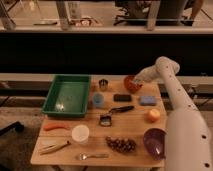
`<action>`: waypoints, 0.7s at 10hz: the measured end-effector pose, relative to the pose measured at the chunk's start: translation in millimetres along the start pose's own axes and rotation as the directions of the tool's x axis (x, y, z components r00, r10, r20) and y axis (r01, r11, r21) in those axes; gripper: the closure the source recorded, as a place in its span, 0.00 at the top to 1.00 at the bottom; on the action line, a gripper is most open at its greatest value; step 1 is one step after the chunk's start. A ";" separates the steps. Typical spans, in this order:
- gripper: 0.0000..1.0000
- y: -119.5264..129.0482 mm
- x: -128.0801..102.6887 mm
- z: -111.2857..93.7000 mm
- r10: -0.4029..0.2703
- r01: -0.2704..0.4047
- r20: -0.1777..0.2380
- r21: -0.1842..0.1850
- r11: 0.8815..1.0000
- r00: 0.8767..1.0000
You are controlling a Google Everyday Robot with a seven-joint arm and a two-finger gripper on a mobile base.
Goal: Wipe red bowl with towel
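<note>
The red bowl [131, 84] sits at the back of the wooden table [95, 145], right of centre. My gripper [137, 80] is at the bowl's right rim, reaching into it from the right at the end of the white arm [172, 95]. A pale bit at the gripper's tip may be the towel; I cannot make it out clearly.
A green tray [67, 95] is at the left. Around the bowl are a small metal cup [103, 84], a blue cup [98, 100], a black item [122, 97], a blue sponge [147, 100], an orange [153, 115], a purple bowl [155, 141], grapes [121, 144], a white cup [80, 134] and a carrot [55, 127].
</note>
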 end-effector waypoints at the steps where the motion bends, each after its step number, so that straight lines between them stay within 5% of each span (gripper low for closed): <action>1: 0.55 2.5 -4.0 -4.7 -0.004 0.004 0.012 0.008 1.000 1.000; 4: 0.79 -3.8 -16.0 -10.3 -0.045 0.041 0.063 0.064 0.997 0.997; 7: 0.80 -28.6 -39.2 -2.2 -0.109 0.098 0.102 0.108 0.989 0.989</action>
